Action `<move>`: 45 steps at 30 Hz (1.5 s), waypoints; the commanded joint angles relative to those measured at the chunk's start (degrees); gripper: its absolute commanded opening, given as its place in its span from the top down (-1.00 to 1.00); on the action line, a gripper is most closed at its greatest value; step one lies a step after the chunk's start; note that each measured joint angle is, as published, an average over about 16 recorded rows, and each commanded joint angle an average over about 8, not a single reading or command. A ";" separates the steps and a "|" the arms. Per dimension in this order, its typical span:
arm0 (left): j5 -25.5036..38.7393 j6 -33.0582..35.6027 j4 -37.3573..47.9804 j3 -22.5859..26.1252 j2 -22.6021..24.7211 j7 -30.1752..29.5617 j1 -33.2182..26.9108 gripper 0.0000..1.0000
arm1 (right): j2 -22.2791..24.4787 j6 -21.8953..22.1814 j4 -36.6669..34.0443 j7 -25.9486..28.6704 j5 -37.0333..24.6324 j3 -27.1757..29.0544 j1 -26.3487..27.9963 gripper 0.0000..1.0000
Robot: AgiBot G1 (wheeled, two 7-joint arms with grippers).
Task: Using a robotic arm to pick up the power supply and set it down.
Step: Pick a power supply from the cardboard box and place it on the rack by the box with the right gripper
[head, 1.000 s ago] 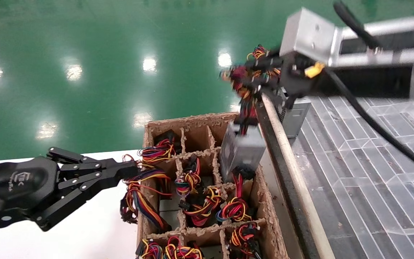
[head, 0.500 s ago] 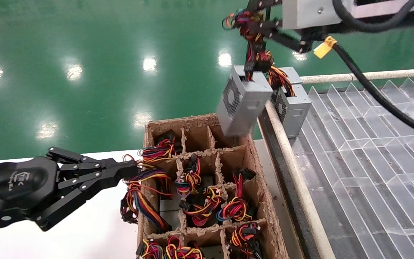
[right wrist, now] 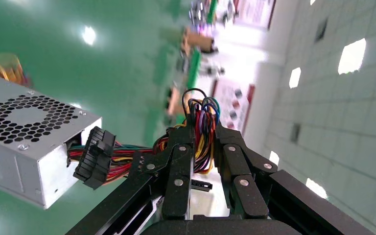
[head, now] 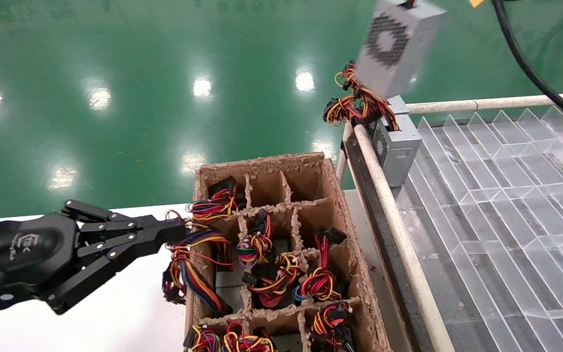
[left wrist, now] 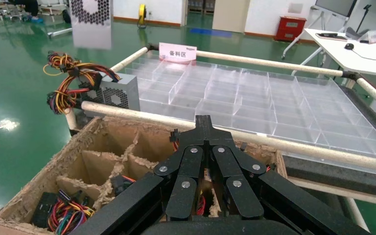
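The power supply (head: pixel 396 46), a silver-grey box with a round vent grille, hangs in the air above the rack's far left corner. It also shows in the left wrist view (left wrist: pixel 90 22). In the right wrist view my right gripper (right wrist: pixel 203 125) is shut on its bundle of coloured wires (right wrist: pixel 200 122), with the box (right wrist: pixel 24 132) dangling below; in the head view this gripper is above the top edge. My left gripper (head: pixel 184 230) is shut and empty, its tip at the cardboard box's left edge, also seen from its wrist (left wrist: pixel 204 122).
A cardboard box (head: pixel 330 176) with compartments holds several wired units. Another power supply (head: pixel 396 146) stands in the corner of the clear divided tray (head: pixel 506 195), behind a pale rail (head: pixel 389 210). A black cable (head: pixel 521 54) crosses the top right.
The power supply has risen out of the cardboard box and swung up and to the right. The right gripper has left the head view's top. The left arm has not moved.
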 commanded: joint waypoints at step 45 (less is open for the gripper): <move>0.00 0.00 0.00 0.00 0.00 0.00 0.00 1.00 | -14.27 28.00 -23.25 6.56 -35.37 -3.59 -14.87 1.00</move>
